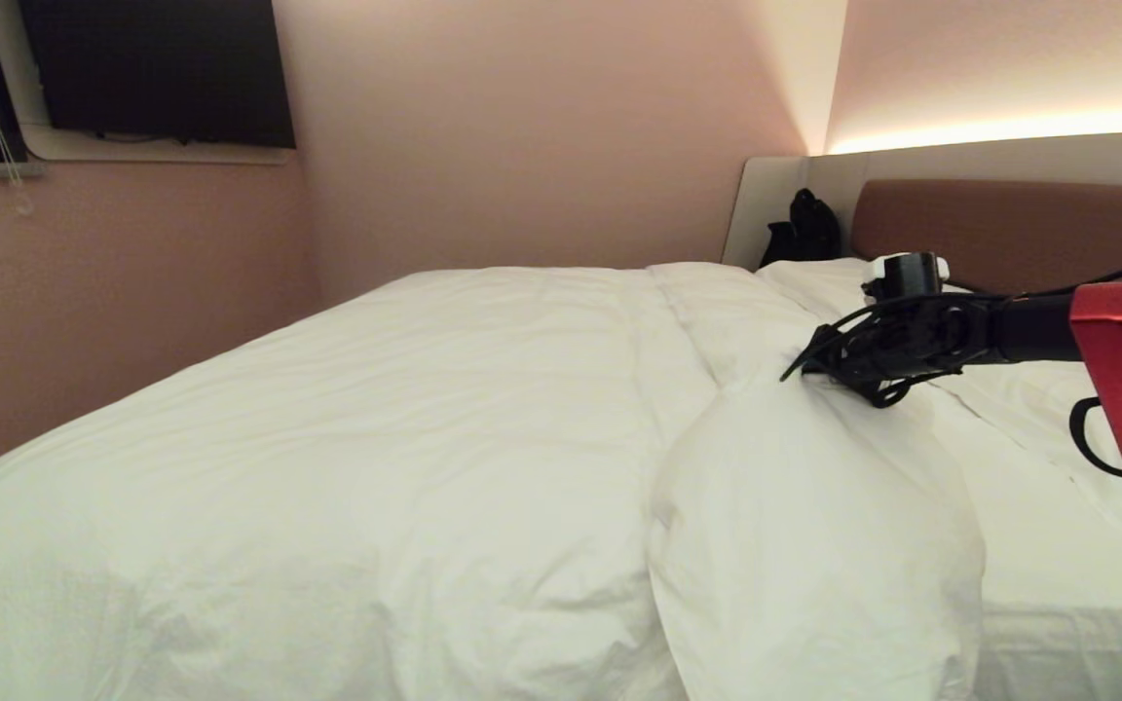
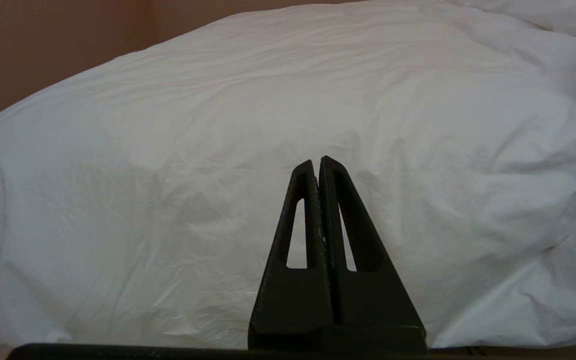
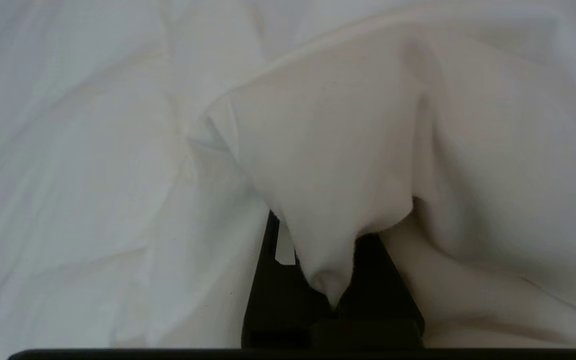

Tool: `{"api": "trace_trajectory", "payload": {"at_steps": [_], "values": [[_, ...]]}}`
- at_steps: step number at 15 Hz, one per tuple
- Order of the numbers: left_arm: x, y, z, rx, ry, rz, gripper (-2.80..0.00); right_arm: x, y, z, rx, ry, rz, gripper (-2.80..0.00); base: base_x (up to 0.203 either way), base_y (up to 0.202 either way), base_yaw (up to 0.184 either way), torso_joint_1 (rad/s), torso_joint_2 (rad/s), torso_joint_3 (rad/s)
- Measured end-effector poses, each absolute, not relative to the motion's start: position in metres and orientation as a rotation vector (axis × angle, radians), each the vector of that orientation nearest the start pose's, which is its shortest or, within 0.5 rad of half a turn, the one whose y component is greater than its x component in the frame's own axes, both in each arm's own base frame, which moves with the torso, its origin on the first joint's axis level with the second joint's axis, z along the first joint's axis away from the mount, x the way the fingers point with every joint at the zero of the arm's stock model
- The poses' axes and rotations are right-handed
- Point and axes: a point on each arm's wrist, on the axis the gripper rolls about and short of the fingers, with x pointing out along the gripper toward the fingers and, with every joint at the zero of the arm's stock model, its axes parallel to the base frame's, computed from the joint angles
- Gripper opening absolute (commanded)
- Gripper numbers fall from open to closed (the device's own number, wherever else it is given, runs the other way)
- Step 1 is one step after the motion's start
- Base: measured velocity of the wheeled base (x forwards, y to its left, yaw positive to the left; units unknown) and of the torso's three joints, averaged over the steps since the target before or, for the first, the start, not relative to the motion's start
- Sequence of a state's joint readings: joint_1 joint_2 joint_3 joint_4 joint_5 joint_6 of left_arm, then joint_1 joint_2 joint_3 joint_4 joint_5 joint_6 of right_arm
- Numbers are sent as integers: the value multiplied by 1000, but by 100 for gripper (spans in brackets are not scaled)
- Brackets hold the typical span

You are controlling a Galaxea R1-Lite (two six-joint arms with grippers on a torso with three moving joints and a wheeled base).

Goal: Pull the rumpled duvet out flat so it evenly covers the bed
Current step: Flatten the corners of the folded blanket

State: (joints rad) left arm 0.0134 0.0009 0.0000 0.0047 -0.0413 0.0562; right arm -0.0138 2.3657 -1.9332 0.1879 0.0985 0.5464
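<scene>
White duvet (image 1: 376,438) covers most of the bed (image 1: 1058,584); its corner near the brown headboard (image 1: 1009,229) stays folded back, pinched in the right gripper (image 1: 800,368) fingers. Left gripper (image 2: 318,165) idle, closed, empty.

Duvet (image 1: 347,438) spread over the left and middle of the bed (image 1: 1077,643), one folded-back corner heaped right of centre. Right gripper (image 1: 800,368) above that heap, clamped on a fold of duvet. Pillows (image 1: 814,277) behind, against the headboard (image 1: 1009,229). Bag (image 1: 804,229) in the corner left of the headboard. Left gripper (image 2: 316,162) before the duvet's near side, apart from it.
</scene>
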Motion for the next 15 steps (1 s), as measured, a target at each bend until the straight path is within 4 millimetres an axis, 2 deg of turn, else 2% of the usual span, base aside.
{"api": "trace_trajectory", "payload": {"at_steps": [3,4,7,10,12,15], "values": [[-23,-1,75,56,5,-28,-280,496,-5,115,503,674,-155,-280,0,0,0,0,0,0],[-23,-1,75,56,5,-28,-280,497,-5,109,482,684,-173,0,0,0,0,0,0,0],[-23,-1,75,56,5,-28,-280,500,-5,93,427,706,-214,0,0,0,0,0,0,0],[-23,-1,75,56,5,-28,-280,496,-5,89,380,742,-241,0,0,0,0,0,0,0],[-23,-1,75,56,5,-28,-280,486,-5,100,370,754,-237,0,0,0,0,0,0,0],[-23,-1,75,56,5,-28,-280,471,-4,128,377,733,-215,0,0,0,0,0,0,0]]}}
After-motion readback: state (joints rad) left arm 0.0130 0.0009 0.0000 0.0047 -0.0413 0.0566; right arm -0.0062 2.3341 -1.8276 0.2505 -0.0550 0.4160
